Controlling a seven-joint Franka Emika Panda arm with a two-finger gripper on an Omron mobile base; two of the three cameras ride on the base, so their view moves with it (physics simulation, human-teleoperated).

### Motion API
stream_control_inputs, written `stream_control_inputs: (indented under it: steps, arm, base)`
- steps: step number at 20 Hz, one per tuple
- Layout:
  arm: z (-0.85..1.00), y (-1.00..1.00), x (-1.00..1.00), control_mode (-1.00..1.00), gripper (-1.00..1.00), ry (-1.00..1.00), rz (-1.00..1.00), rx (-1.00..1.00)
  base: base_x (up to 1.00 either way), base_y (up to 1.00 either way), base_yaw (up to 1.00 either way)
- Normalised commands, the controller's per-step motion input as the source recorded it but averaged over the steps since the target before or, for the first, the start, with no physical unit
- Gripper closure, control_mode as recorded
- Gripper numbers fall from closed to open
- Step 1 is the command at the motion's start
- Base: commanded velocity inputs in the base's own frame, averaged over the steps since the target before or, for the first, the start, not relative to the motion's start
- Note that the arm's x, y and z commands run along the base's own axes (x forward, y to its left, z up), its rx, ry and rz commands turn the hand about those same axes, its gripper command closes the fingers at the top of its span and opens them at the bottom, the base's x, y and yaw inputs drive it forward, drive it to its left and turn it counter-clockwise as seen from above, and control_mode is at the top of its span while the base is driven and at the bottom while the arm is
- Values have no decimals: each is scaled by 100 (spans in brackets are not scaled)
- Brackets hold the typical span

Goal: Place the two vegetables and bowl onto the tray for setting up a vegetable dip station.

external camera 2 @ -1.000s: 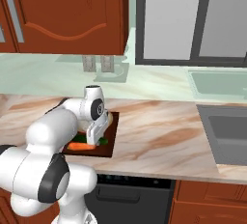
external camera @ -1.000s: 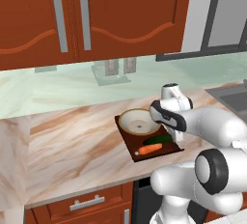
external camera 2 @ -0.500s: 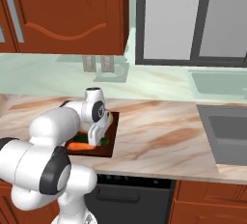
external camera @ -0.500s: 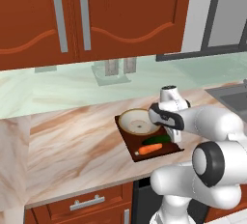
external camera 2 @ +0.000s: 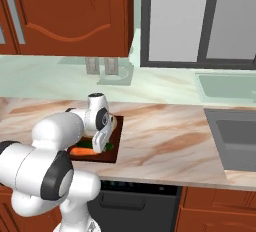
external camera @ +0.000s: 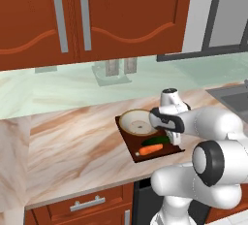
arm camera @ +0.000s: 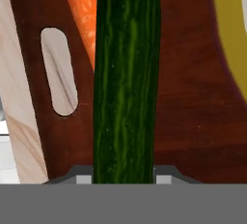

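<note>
Lying between the narrow jaws, cucumber [arm camera: 126, 78] is gripped (above tray [arm camera: 193, 117]).

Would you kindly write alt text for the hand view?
A dark green cucumber runs lengthwise up the frame over the dark brown tray, hiding part of the orange carrot beside it. The tray's slot handle shows pale counter through it; the bowl's rim curves along one edge.

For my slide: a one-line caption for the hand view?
Gripper around the cucumber above the tray, carrot beside it.
</note>
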Motion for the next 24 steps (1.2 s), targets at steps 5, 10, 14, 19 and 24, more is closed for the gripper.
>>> stream_control_inputs:
  steps: [5,10,14,19,24]
  arm:
    - [-6,0,7,-100,100,-3,1,0]
    - [0,0,7,-100,100,0,2,0]
    - [0,0,8,-100,100,0,4,0]
    - [0,2,7,-100,100,1,2,0]
    - [0,0,3,-100,100,1,0,0]
  base:
    - [0,0,0]
    - [0,0,0]
    - [0,0,0]
    - [0,0,0]
    - [0,0,0]
